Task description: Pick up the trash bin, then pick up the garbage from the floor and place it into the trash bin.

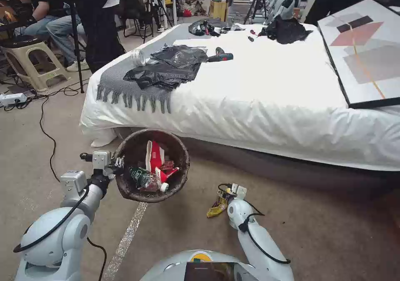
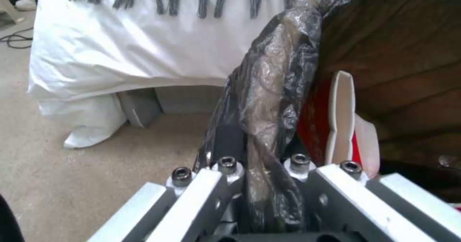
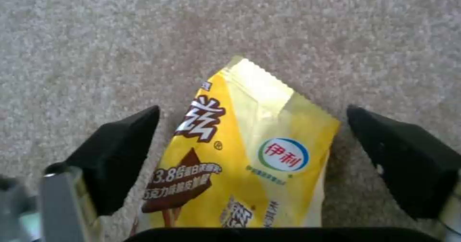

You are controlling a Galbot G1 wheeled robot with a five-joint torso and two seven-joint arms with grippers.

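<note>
My left gripper (image 1: 118, 164) is shut on the bag-lined rim (image 2: 269, 101) of the trash bin (image 1: 125, 147), holding it tilted above the carpet in front of the bed. Inside lie red-and-white snack packets (image 1: 155, 156) and a small green bottle (image 1: 143, 178). A yellow wrapper (image 1: 216, 208) (image 3: 250, 152) lies flat on the carpet to the right of the bin. My right gripper (image 1: 224, 194) (image 3: 252, 144) hangs low over it, open, with one black finger (image 3: 120, 155) on each side of the wrapper and not touching it.
The bed (image 1: 258, 89) fills the space ahead, carrying black plastic sheets (image 1: 166, 66), a drill (image 1: 220, 57) and a framed picture (image 1: 366, 52). Cables (image 1: 46, 123) run over the floor on the left, by a stool (image 1: 29, 60) and seated people.
</note>
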